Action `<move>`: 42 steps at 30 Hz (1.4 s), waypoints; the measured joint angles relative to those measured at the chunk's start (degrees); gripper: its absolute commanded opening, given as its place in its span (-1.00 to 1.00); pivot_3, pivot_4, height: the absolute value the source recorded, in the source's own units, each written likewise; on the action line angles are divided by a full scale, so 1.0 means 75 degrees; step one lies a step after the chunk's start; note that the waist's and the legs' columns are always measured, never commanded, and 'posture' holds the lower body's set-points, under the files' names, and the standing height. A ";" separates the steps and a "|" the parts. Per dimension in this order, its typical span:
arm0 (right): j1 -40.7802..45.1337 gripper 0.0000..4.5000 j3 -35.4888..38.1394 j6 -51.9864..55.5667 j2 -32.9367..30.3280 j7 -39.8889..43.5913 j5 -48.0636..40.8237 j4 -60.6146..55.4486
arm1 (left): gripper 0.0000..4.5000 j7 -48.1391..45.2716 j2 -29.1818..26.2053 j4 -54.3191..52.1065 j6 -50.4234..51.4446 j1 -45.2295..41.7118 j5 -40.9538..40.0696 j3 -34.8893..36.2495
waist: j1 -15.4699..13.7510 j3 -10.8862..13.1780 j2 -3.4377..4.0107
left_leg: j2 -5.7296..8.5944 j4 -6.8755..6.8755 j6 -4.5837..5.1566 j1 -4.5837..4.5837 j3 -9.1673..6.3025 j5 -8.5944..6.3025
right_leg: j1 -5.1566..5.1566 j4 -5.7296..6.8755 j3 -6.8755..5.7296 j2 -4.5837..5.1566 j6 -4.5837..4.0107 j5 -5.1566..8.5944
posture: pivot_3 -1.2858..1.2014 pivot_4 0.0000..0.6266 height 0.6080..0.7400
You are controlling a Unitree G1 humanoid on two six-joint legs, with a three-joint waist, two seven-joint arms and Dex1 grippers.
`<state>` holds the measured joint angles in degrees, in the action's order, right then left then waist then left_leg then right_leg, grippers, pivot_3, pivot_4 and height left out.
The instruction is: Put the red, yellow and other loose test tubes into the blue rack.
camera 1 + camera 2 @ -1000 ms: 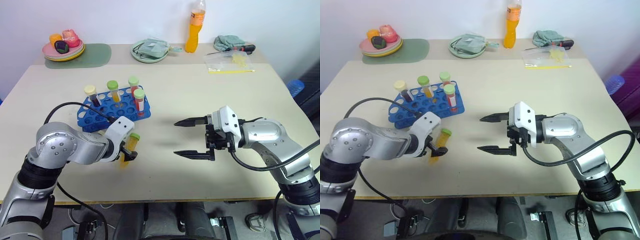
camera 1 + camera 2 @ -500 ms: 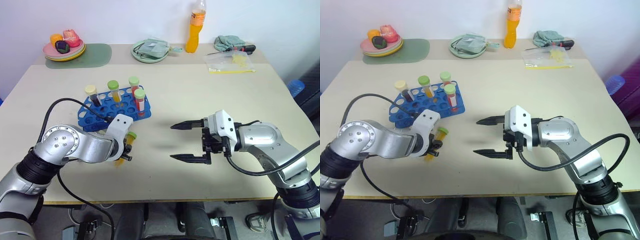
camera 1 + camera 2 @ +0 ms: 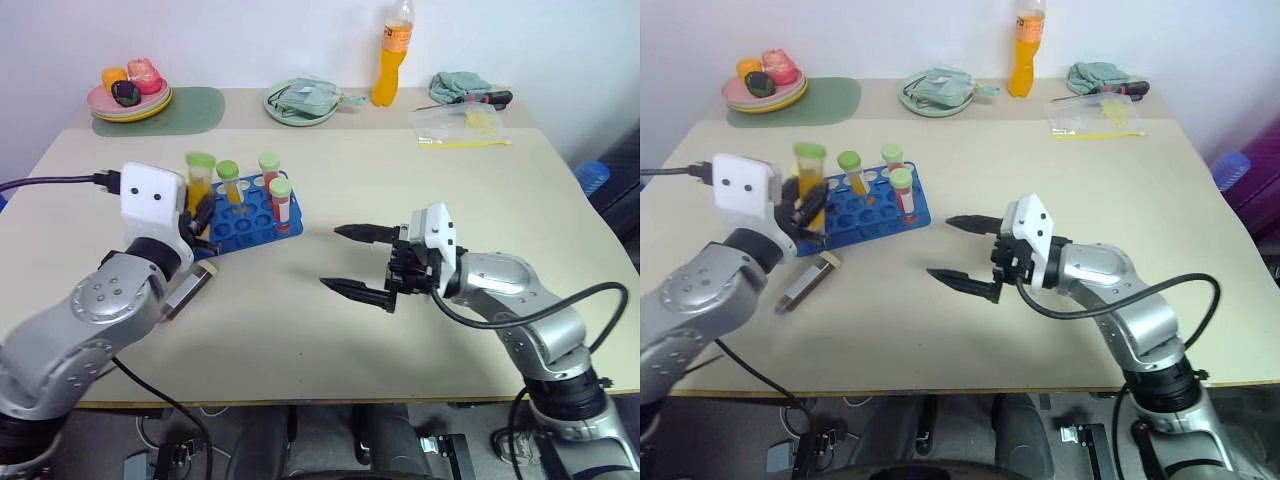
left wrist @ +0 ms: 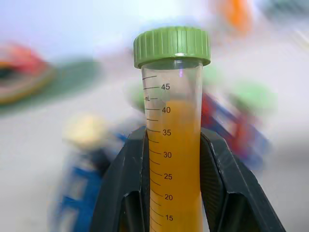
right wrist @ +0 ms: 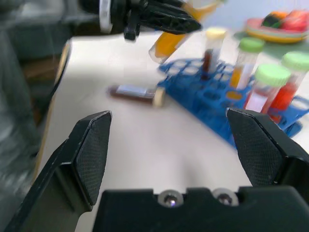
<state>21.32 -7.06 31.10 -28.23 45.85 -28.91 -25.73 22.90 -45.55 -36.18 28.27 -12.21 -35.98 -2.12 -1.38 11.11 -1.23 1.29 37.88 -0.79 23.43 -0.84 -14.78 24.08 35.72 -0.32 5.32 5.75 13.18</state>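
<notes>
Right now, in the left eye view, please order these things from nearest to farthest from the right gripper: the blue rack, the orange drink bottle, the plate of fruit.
Measured from the right gripper:
1. The blue rack, on the table to the gripper's left.
2. The orange drink bottle, standing at the table's far edge.
3. The plate of fruit, in the far left corner.

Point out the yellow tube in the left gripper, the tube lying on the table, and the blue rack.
yellow tube (image 4: 175, 159), left wrist view, on its liquid-filled body between the fingers.
dark tube lying on the table (image 3: 805, 283), right eye view, mid-body.
blue rack (image 3: 252, 226), left eye view, on its holed top near the front edge.
</notes>
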 measured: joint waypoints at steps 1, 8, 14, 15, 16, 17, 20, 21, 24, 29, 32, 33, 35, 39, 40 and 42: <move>-0.0006 0.88 -0.0033 -0.0030 0.0142 -0.0169 0.0092 0.0098 | -0.65 -0.0005 0.0371 0.0215 -0.0573 -0.0037 0.0870 -0.0324 | -0.0022 0.0000 0.0000 | -0.0001 0.0001 0.0006 0.0002 0.0006 -0.0003 | -0.0002 -0.0010 0.0001 0.0000 -0.0002 -0.0003 | 0.03 -0.52 1.00; -0.0170 0.88 -0.0099 -0.0140 0.0619 -0.0826 0.0409 0.0332 | -0.65 -0.0045 0.3148 0.3034 -0.3721 -0.0355 0.3933 -0.1295 | -0.0095 -0.0004 0.0001 | -0.0002 0.0007 0.0042 0.0007 0.0022 -0.0024 | 0.0000 -0.0030 0.0002 0.0006 0.0041 -0.0033 | 0.03 -0.52 1.00; -0.0354 0.88 -0.0066 -0.0135 0.0610 -0.1010 0.0456 0.0323 | -0.65 -0.0909 0.3993 0.4563 -0.5110 -0.0492 0.4333 -0.1052 | -0.0087 -0.0004 0.0002 | -0.0009 0.0010 0.0043 0.0005 0.0028 -0.0024 | 0.0006 -0.0015 0.0001 0.0002 0.0045 -0.0035 | 0.03 -0.52 1.00; -0.0364 0.88 -0.0067 -0.0132 0.0611 -0.1028 0.0455 0.0320 | -0.65 -0.1021 0.4043 0.4682 -0.5196 -0.0501 0.4367 -0.1017 | -0.0088 -0.0004 0.0002 | -0.0009 0.0011 0.0043 0.0005 0.0028 -0.0024 | 0.0006 -0.0014 0.0001 0.0001 0.0046 -0.0035 | 0.03 -0.52 1.00; -0.0372 0.88 -0.0065 -0.0131 0.0609 -0.1043 0.0455 0.0309 | -0.65 -0.1144 0.4120 0.4819 -0.5293 -0.0517 0.4411 -0.0969 | -0.0088 -0.0004 0.0003 | -0.0009 0.0012 0.0044 0.0005 0.0029 -0.0024 | 0.0006 -0.0013 0.0001 0.0002 0.0046 -0.0035 | 0.03 -0.52 1.00; -0.0373 0.88 -0.0065 -0.0128 0.0609 -0.1052 0.0452 0.0304 | -0.65 -0.1220 0.4196 0.4931 -0.5373 -0.0533 0.4455 -0.0919 | -0.0088 -0.0004 0.0002 | -0.0009 0.0013 0.0044 0.0005 0.0029 -0.0024 | 0.0006 -0.0013 0.0001 0.0002 0.0047 -0.0036 | 0.03 -0.52 1.00; -0.0376 0.88 -0.0063 -0.0121 0.0606 -0.1083 0.0448 0.0295 | -0.65 -0.1404 0.4390 0.5287 -0.5562 -0.0582 0.4609 -0.0737 | -0.0088 -0.0004 0.0002 | -0.0008 0.0014 0.0045 0.0005 0.0029 -0.0025 | 0.0005 -0.0012 0.0000 0.0001 0.0049 -0.0037 | 0.03 -0.52 1.00; -0.0376 0.88 -0.0062 -0.0115 0.0605 -0.1096 0.0447 0.0295 | -0.65 -0.1470 0.4470 0.5415 -0.5642 -0.0590 0.4656 -0.0668 | -0.0089 -0.0004 0.0002 | -0.0008 0.0015 0.0045 0.0005 0.0030 -0.0025 | 0.0005 -0.0011 0.0001 0.0001 0.0051 -0.0038 | 0.03 -0.52 1.00; -0.0375 0.88 -0.0062 -0.0084 0.0604 -0.1100 0.0442 0.0293 | -0.65 -0.1612 0.4656 0.5673 -0.5783 -0.0644 0.4743 -0.0556 | -0.0095 -0.0004 0.0002 | -0.0008 0.0019 0.0045 0.0005 0.0029 -0.0025 | 0.0004 -0.0008 0.0000 0.0002 0.0056 -0.0041 | 0.03 -0.52 1.00; -0.0375 0.88 -0.0062 -0.0069 0.0603 -0.1100 0.0438 0.0290 | -0.65 -0.1868 0.4903 0.6008 -0.6031 -0.0824 0.4795 -0.0377 | -0.0091 -0.0004 0.0002 | -0.0008 0.0021 0.0046 0.0004 0.0029 -0.0025 | 0.0005 -0.0003 0.0000 0.0001 0.0063 -0.0044 | 0.03 -0.52 1.00; -0.0374 0.88 -0.0062 -0.0064 0.0603 -0.1100 0.0438 0.0289 | -0.65 -0.1996 0.5006 0.6150 -0.6212 -0.0862 0.4817 -0.0311 | -0.0097 -0.0004 0.0002 | -0.0008 0.0023 0.0046 0.0004 0.0028 -0.0025 | 0.0005 0.0004 0.0000 0.0001 0.0064 -0.0045 | 0.03 -0.52 1.00; -0.0373 0.88 -0.0063 -0.0059 0.0604 -0.1100 0.0438 0.0285 | -0.65 -0.2028 0.5038 0.6217 -0.6276 -0.0887 0.4839 -0.0268 | -0.0097 -0.0004 0.0002 | -0.0008 0.0026 0.0046 0.0003 0.0028 -0.0025 | 0.0004 0.0007 0.0001 0.0001 0.0064 -0.0045 | 0.03 -0.52 1.00; -0.0374 0.88 -0.0063 -0.0043 0.0603 -0.1100 0.0437 0.0251 | -0.65 -0.2084 0.5071 0.6327 -0.6404 -0.0904 0.4887 -0.0203 | -0.0092 -0.0004 0.0002 | -0.0008 0.0026 0.0046 0.0002 0.0028 -0.0025 | 0.0005 0.0010 0.0000 0.0001 0.0064 -0.0045 | 0.03 -0.52 1.00; -0.0374 0.88 -0.0063 -0.0020 0.0604 -0.1107 0.0430 0.0130 | -0.65 -0.2173 0.5103 0.6605 -0.6696 -0.0981 0.5048 -0.0150 | -0.0094 -0.0005 0.0001 | -0.0008 0.0026 0.0046 0.0000 0.0027 -0.0025 | 0.0005 0.0013 0.0000 0.0001 0.0065 -0.0045 | 0.03 -0.52 1.00; -0.0374 0.88 -0.0063 -0.0010 0.0604 -0.1109 0.0428 0.0124 | -0.65 -0.2165 0.5099 0.6658 -0.6732 -0.1008 0.5121 -0.0138 | -0.0094 -0.0005 0.0001 | -0.0008 0.0026 0.0046 0.0000 0.0027 -0.0025 | 0.0004 0.0014 0.0000 0.0001 0.0065 -0.0045 | 0.03 -0.52 1.00; -0.0375 0.88 -0.0063 0.0004 0.0603 -0.1112 0.0427 0.0115 | -0.65 -0.2165 0.5096 0.6735 -0.6805 -0.1034 0.5215 -0.0099 | -0.0092 -0.0005 0.0001 | -0.0008 0.0027 0.0046 -0.0001 0.0027 -0.0025 | 0.0005 0.0016 0.0000 0.0001 0.0065 -0.0045 | 0.03 -0.52 1.00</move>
<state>18.51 -7.54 31.13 -23.70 37.51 -25.70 -24.87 6.66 -7.33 14.33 -22.77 -19.97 3.13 -2.86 -2.07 11.07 -1.22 1.23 38.08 -0.45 23.43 -0.64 -14.97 24.11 35.83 -0.32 5.32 6.24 12.84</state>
